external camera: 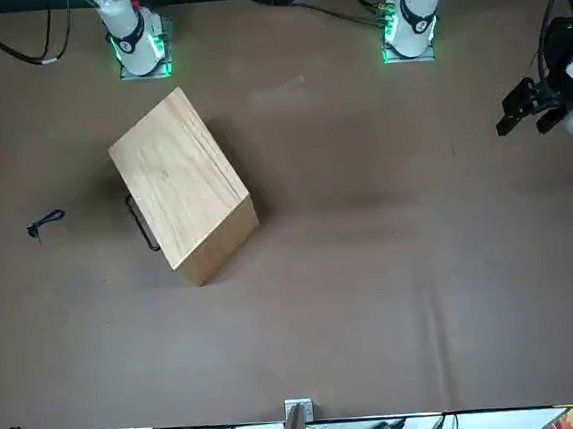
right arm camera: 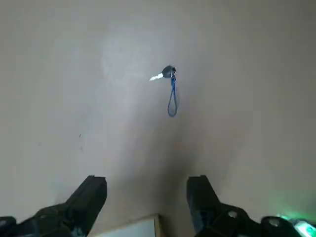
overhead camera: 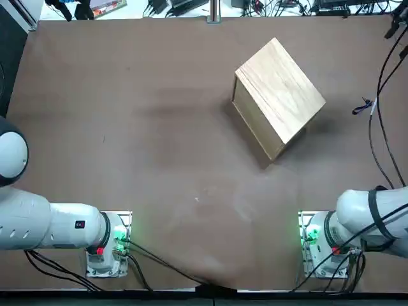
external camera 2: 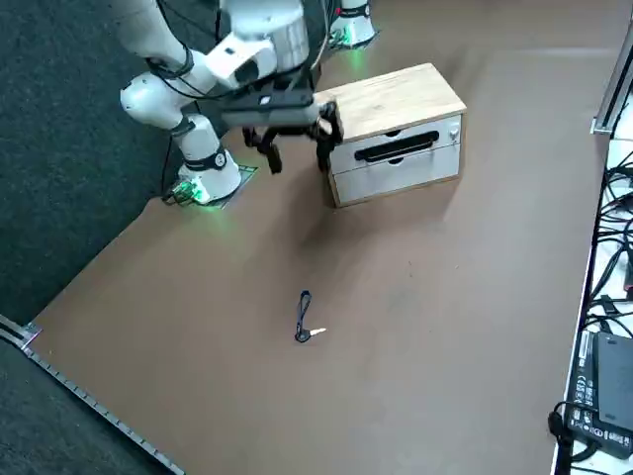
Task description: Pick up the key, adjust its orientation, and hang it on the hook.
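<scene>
The key (external camera 2: 305,319) lies flat on the brown table, a small silver blade with a dark head and a blue cord loop. It also shows as the key (overhead camera: 363,106), the key (external camera: 44,223) and the key (right arm camera: 168,74). A wooden box (overhead camera: 278,95) stands mid-table, and the white hook (external camera 2: 398,149) is on its pale front face, seen too as the hook (external camera: 143,223). My right gripper (external camera 2: 297,143) hangs open and empty, high over the table beside the box and well short of the key. In the wrist view the right gripper (right arm camera: 145,190) holds nothing between its fingers (right arm camera: 94,192).
A black cable (overhead camera: 380,121) runs along the table's right side near the key. The right arm's base (external camera 2: 203,183) with a green light stands by the table edge. Cables and electronics (external camera 2: 603,386) line the far edge.
</scene>
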